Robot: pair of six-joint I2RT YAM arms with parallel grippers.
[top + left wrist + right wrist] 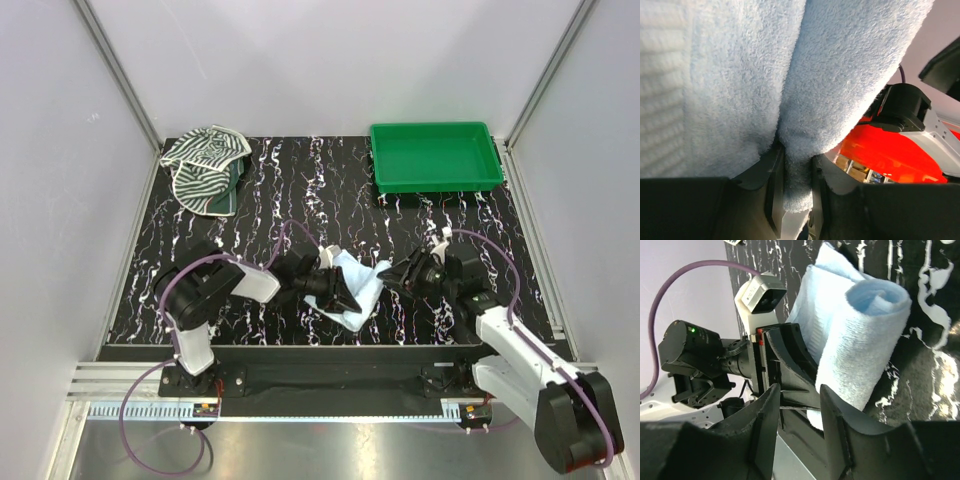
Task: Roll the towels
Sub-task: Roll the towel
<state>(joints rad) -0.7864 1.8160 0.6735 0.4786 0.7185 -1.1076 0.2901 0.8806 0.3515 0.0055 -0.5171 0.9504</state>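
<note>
Rolling the pale blue towel (pixel 362 290) in front of the green tray (pixel 437 127), pinching its fold in the left gripper (pixel 797 190), right gripper (pixel 797 420) gaping alongside, probably needing a snug tuck next, then the striped towel (pixel 205 165) off the tray's left.

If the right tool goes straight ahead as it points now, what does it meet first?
Most likely the left tool, directly ahead, gripping the blue towel; the roll lies just beside it. Depth is unclear.
</note>
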